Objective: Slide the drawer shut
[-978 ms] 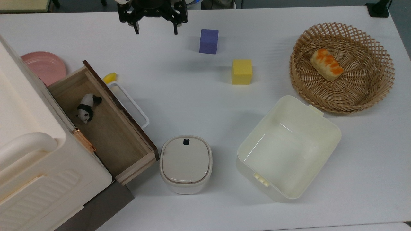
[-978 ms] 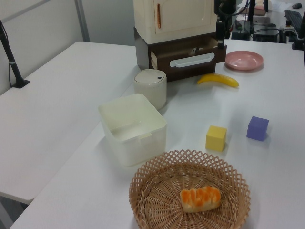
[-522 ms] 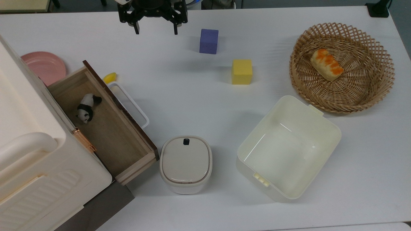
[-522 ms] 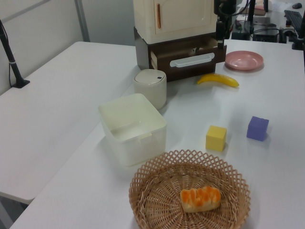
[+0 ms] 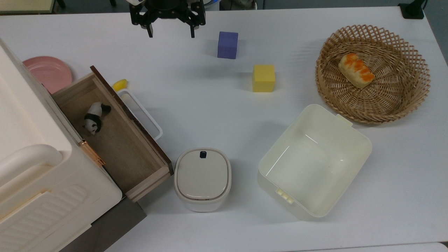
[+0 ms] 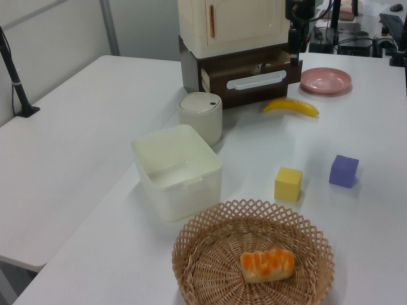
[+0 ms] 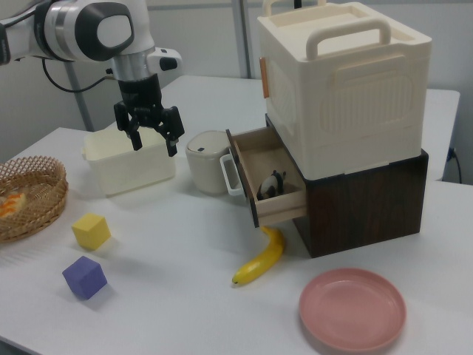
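Note:
The drawer (image 5: 136,159) stands pulled out of the cream cabinet (image 5: 31,168), at an angle in the top view's lower left. Its dark brown front panel (image 7: 242,177) carries a white loop handle (image 5: 141,112). A small panda toy (image 5: 93,117) lies inside on the light wood floor. My gripper (image 5: 171,34) hangs open and empty at the top view's upper edge, well apart from the drawer. In the right view the gripper (image 7: 154,146) hovers above the table to the left of the drawer (image 7: 270,181). The left view shows the handle (image 6: 256,79) facing the table.
A banana (image 7: 259,259) lies just below the drawer front. A white lidded container (image 5: 202,178) stands against the drawer's corner. A cream bin (image 5: 273,182), yellow cube (image 5: 264,78), purple cube (image 5: 227,44), wicker basket (image 5: 416,94) and pink plate (image 5: 49,71) share the table.
The gripper has stayed in place at the top view's upper edge. The drawer stays pulled out by the same amount.

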